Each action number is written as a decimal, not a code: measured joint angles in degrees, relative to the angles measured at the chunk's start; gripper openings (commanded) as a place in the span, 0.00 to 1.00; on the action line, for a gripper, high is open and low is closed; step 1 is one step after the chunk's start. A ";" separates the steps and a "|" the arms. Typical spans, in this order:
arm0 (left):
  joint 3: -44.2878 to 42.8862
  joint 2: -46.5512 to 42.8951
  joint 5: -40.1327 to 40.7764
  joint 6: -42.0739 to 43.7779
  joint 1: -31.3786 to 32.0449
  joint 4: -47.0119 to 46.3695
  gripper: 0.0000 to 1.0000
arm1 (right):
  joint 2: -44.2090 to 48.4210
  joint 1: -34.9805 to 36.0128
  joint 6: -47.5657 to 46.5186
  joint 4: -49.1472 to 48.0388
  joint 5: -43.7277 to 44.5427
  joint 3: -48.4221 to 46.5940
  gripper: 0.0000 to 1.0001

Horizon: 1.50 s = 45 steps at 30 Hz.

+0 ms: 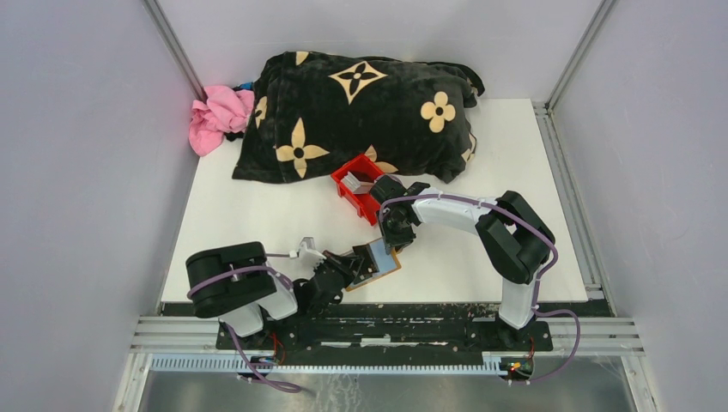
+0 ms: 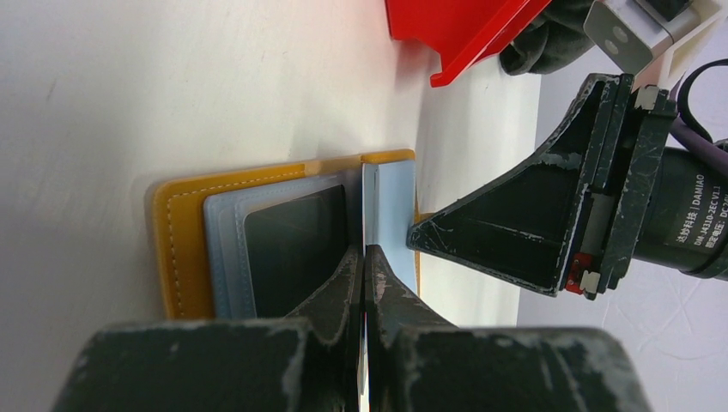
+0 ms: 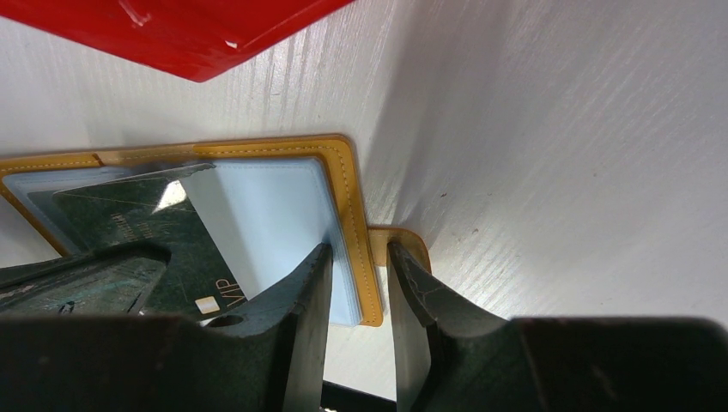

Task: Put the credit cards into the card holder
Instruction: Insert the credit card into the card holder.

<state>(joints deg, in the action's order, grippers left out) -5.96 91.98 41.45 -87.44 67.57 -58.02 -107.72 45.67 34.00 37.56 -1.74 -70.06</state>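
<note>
Card holder (image 2: pixel 176 257) lies open and flat on the white bench (image 1: pixel 257 215), near the front edge between the two arms and a bit in front of the red bin (image 1: pixel 348 190). It has a tan-orange leather-look cover with rounded corners and pale stitching all round the border. Inside are milky, bluish clear plastic pockets. Over them is a dark card (image 3: pixel 112 219) held by the left end effector, a marbled green-black with thin gold lines, a small gold square and "VIP" printed near one corner.

Left end effector (image 2: pixel 367 251) is pinched tight on that credit card (image 2: pixel 369 206). The card is thin, seen edge-on from the left wrist, standing roughly on edge. Its far end is down at the middle of the holder, right by the pockets. Whether it's actually inside a pocket can't be made out.

Right end effector (image 3: pixel 360 251) is down at the holder's other side. Its scuffed black fingers have only a narrow gap between them, and the stitched border and the pocket rim sit in that gap. Honestly can't tell if it's squeezing the edge or just resting on it. The black motor housing behind those fingers reads "DAMIAO" in white.

The bin is glossy hard plastic with slanted walls. Behind it is a plush black blanket (image 1: pixel 343 112) with tan flower and star shapes, and a crumpled pink cloth (image 1: pixel 219 116) is tucked at its left end.
</note>
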 measured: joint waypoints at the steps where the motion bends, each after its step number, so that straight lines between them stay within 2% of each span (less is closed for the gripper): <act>1: -0.37 0.02 0.26 -0.15 0.00 0.57 0.03 | 0.00 0.00 0.00 0.00 0.00 0.02 0.36; 11: -3.43 0.00 1.57 -3.17 0.02 6.40 0.03 | -0.02 -0.07 0.00 0.00 -0.20 0.00 0.36; 21: -9.49 -4.79 0.94 -3.08 0.07 22.64 0.03 | -0.02 -0.11 0.02 0.00 -0.26 0.02 0.36; 30: -9.40 -10.73 -0.04 -3.08 2.80 30.99 0.03 | -0.02 -0.09 0.04 -0.04 -0.55 0.02 0.36; 35: -9.62 -10.38 0.17 -3.06 3.23 31.74 0.03 | -0.02 -0.09 0.02 -0.04 -0.79 0.02 0.36; 40: -13.03 -5.86 0.28 -2.23 3.45 31.28 0.04 | 0.02 -0.11 0.04 -0.22 -0.83 0.17 0.36; 45: -14.99 -3.13 1.03 -2.23 3.67 31.85 0.12 | 0.24 -0.35 0.13 -0.59 -1.01 0.57 0.36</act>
<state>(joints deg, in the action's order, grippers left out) -20.95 88.86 42.48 -89.67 71.24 -26.17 -107.48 45.32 34.13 36.97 -2.74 -69.49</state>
